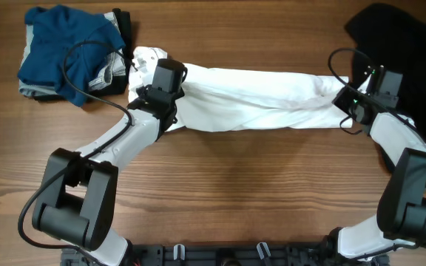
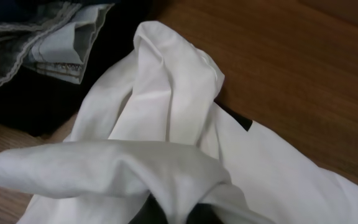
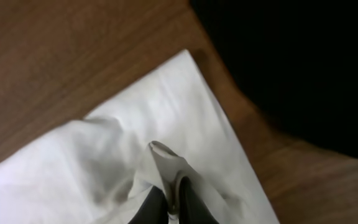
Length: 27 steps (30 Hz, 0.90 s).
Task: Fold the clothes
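Observation:
A white T-shirt (image 1: 250,98) lies stretched into a long bunched band across the table's far half. My left gripper (image 1: 151,94) is shut on its left end, where a fold of white cloth (image 2: 179,186) is pinched between the dark fingers. My right gripper (image 1: 345,102) is shut on the right end, with a thin pleat of the white cloth (image 3: 166,163) clamped between its fingers. A black garment (image 1: 405,52) lies at the back right, seen dark in the right wrist view (image 3: 303,68). A blue and grey pile (image 1: 69,52) sits at the back left.
Grey lace-edged and dark cloth of the left pile (image 2: 36,50) lies just beyond the shirt's left end. Bare wooden table (image 1: 228,192) fills the near half. The black garment reaches down beside my right arm.

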Available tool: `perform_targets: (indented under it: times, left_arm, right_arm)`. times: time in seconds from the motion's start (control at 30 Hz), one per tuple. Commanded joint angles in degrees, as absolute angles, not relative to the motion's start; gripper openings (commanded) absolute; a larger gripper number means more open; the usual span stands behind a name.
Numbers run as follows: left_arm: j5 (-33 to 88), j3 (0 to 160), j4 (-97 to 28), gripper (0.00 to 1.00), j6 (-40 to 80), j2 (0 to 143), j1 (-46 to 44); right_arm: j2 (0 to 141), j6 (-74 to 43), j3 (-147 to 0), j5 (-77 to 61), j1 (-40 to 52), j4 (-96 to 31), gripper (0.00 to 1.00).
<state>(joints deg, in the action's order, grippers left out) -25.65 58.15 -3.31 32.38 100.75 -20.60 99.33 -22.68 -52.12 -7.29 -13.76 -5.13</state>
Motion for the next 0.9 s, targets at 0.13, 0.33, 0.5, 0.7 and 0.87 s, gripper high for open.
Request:
perform_targets:
  times: [0.13, 0.33, 0.5, 0.7, 0.87]
  left_arm:
    - [-26.46, 58.52, -0.73, 0.98, 31.7, 101.43, -18.72]
    - [-26.44, 58.52, -4.64, 1.0, 31.66, 99.9, -18.72]
    - [-26.44, 58.52, -13.06, 1.0, 31.68, 97.17, -18.72]
    - [-26.44, 58.5, -17.67, 1.0, 31.7, 97.27, -18.72]
    - [-26.44, 58.5, -17.69, 1.0, 31.7, 97.3, -18.72]
  right_arm:
    - [100.95, -22.04, -53.04, -7.35, -12.91, -3.33, 0.72]
    - [100.82, -13.34, -53.71, -7.94, -13.45, -8.21, 1.0]
    - [101.16, -1.85, -53.74, -5.89, -13.58, -11.03, 1.0]
    - [105.16, 1.54, -53.74, -4.32, -13.56, -11.27, 0.89]
    - [108.18, 1.48, -53.74, -4.29, -13.56, -10.63, 0.83]
